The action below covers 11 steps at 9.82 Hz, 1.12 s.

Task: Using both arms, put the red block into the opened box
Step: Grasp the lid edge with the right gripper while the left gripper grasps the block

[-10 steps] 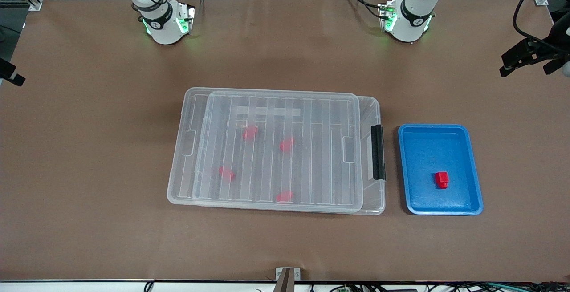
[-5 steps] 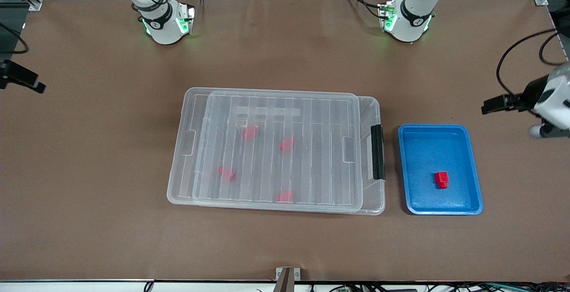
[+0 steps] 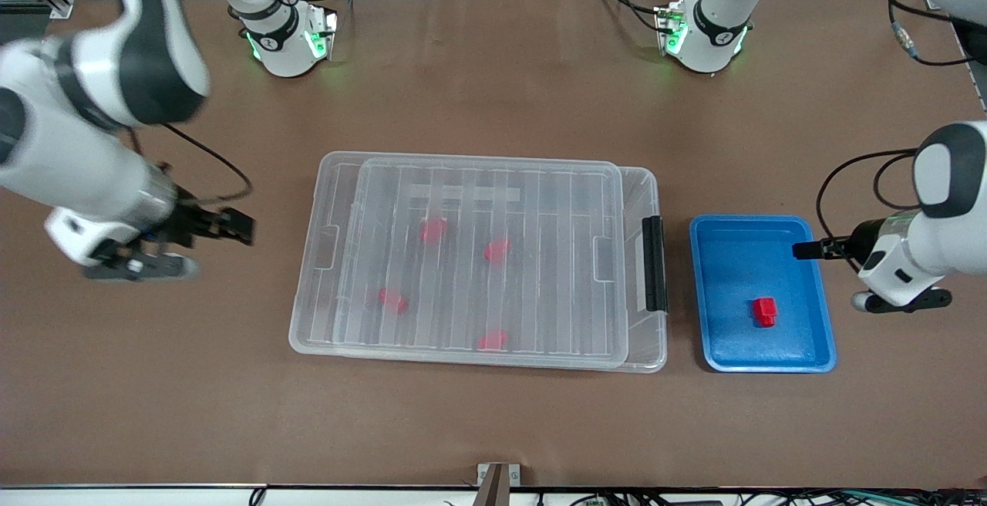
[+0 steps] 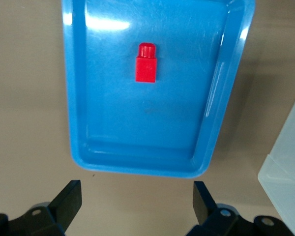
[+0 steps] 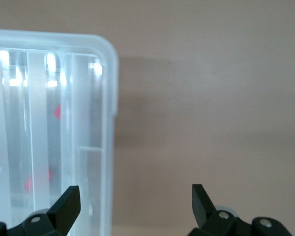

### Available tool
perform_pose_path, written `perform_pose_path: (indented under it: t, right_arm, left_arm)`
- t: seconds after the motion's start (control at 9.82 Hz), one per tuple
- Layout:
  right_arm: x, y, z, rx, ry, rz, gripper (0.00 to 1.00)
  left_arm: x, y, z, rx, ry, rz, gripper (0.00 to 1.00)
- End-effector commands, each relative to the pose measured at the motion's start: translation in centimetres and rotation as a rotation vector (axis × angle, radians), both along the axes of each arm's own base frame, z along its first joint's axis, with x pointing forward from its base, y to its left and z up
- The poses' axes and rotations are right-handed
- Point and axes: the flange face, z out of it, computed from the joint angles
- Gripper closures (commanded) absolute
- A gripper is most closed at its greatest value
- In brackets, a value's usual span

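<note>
The red block [image 3: 765, 311] [image 4: 146, 64] lies in the blue tray [image 3: 698, 290] [image 4: 73, 98], toward the left arm's end of the table. The clear box [image 3: 308, 328] [image 5: 49, 123] sits mid-table with its ribbed lid [image 3: 540, 205] lying on top and a black latch [image 3: 654, 263] on the end facing the tray. My left gripper [image 3: 808, 251] [image 4: 136, 189] hangs open and empty over the bare table just outside the tray's rim. Over the table beside the box's unlatched end, my right gripper [image 3: 235, 227] [image 5: 136, 194] is open and empty, one finger above the box's rim.
Several other small red blocks [image 3: 433, 230] show through the lid inside the box. A corner of the box [image 4: 287, 172] shows in the left wrist view. Brown table surface [image 3: 493, 429] surrounds box and tray.
Both arms have swung in from the table's ends: the right gripper toward the box's unlatched end, the left gripper toward the blue tray. Both stay open. Box, tray and blocks have not moved.
</note>
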Motion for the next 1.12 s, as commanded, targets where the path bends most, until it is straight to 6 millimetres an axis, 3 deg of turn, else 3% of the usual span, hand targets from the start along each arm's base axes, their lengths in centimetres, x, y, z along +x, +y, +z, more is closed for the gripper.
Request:
perform_pose_path:
  t: [0.0,0.1,0.2,0.61,1.02]
  right_arm:
    - [-2.5,-0.1,-7.3,-0.001,0.011,-0.021,0.00]
    - [-3.1,0.0,-8.9,-0.002,0.014,-0.016,0.00]
    - [-3.4,0.6,-9.2,-0.003,0.020,-0.006,0.00]
    - [-3.7,1.9,-8.3,0.017,0.015,0.013,0.00]
    - [-3.6,1.1,-9.0,0.012,0.014,0.037,0.00]
  left_arm:
    - [1.0,0.7,-6.5,0.006,0.030,0.008,0.00]
    - [1.4,1.1,-7.8,0.042,0.014,-0.016,0.00]
    - [1.7,1.2,-9.5,0.067,0.001,-0.040,0.00]
    - [2.8,0.7,-15.0,0.038,-0.066,-0.059,0.03]
    - [3.5,-0.1,-18.0,0.017,-0.134,-0.061,0.20]
